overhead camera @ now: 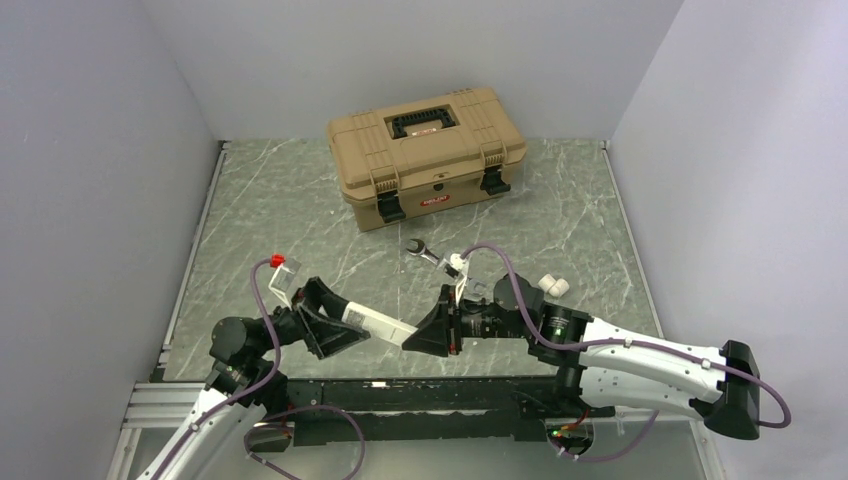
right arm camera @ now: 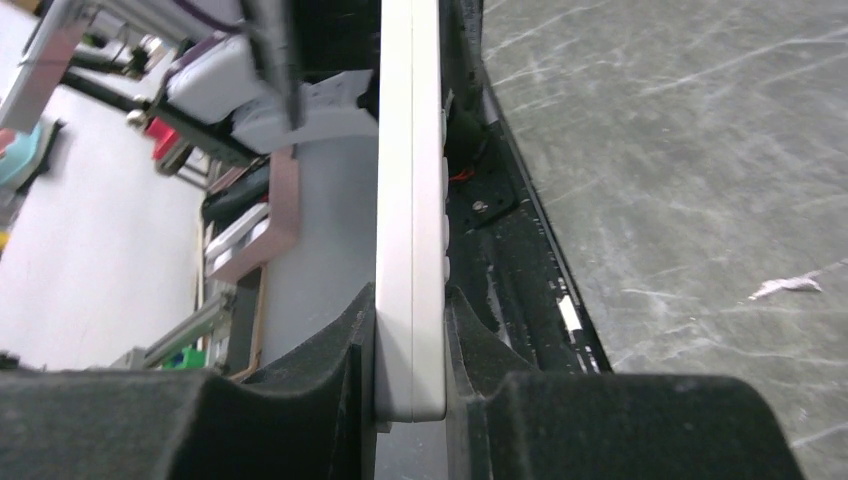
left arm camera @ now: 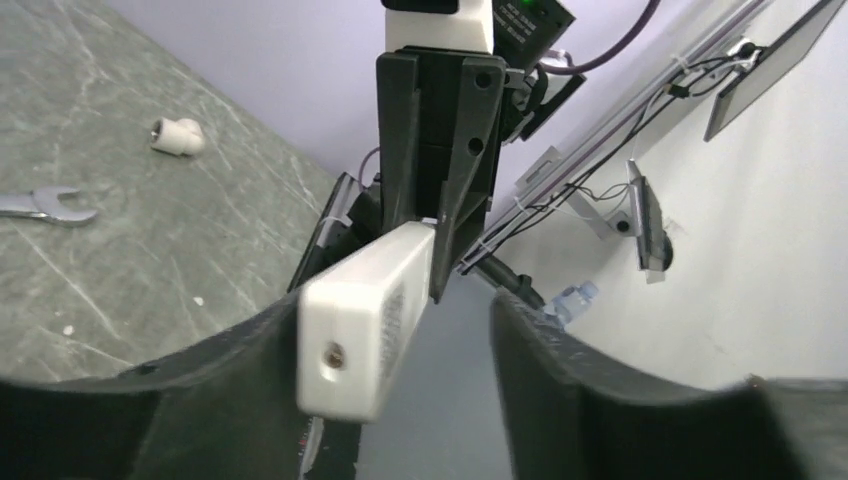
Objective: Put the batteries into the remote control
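Note:
The remote control [overhead camera: 380, 325], a slim white bar, hangs level above the table's near edge between my two grippers. My right gripper [overhead camera: 432, 333] is shut on one end; in the right wrist view both pads press its flat sides [right arm camera: 410, 250], with small buttons on the right face. My left gripper [overhead camera: 345, 333] stands open around the other end. In the left wrist view the remote [left arm camera: 365, 320] lies against the left finger [left arm camera: 240, 370], and a clear gap separates it from the right finger [left arm camera: 560, 380]. No batteries show in any view.
A tan toolbox [overhead camera: 425, 150] with black latches stands shut at the back. A steel wrench [overhead camera: 422, 250] lies on the grey marbled table [overhead camera: 300, 200] in front of it. A white pipe fitting [overhead camera: 553, 285] sits to the right of the wrench.

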Robot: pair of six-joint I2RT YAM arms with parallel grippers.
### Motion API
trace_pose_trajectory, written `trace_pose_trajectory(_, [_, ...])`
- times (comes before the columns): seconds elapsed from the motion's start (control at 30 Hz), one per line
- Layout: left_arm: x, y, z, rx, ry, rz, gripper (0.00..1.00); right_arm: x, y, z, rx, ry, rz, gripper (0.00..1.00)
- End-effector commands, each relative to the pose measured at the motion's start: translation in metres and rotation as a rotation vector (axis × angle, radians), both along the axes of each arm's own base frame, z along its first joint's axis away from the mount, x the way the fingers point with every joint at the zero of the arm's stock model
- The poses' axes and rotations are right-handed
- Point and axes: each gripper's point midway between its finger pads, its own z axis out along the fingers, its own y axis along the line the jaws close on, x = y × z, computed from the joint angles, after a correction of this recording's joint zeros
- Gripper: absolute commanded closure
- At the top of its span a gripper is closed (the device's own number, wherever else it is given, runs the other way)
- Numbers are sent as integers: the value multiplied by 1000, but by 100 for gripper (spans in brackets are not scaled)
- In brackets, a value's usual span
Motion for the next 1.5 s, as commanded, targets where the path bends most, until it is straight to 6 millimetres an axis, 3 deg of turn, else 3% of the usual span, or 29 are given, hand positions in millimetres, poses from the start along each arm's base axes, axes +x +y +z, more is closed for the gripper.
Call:
trace_pose_trajectory(0.0, [11,2,5,1,-22,68,8,24,-2,8,30,3,-143,100])
trace_pose_trajectory(0.07, [14,1,2,15,-6,81,1,28,-7,5,20,-1,-180,100])
trace_pose_trajectory(0.2, [16,1,1,8,2,86,1,32,-11,5,19,-3,-211,100])
trace_pose_trajectory(0.57, [21,2,-3,4,28,111,4,20,-3,5,30,11,-122,100])
trace_pose_trajectory(0.67, [23,2,-5,14,41,124,4,32,-7,-4,-31,-8,-187,100])
trace_pose_trajectory(0.93, [46,7,-40,107,210,242,3,66,-31,-8,-159,-101,-383,100])
trace_pose_trajectory(1.03, [51,11,-48,145,247,288,2,79,-43,-26,-316,-119,-449,100])
trace_pose_trajectory(1.23, [61,31,-57,281,307,442,2,110,-72,-86,-687,-221,-672,100])
trace_pose_trajectory(1.47, [72,54,-71,366,407,595,2,103,-65,-118,-879,-447,-819,100])
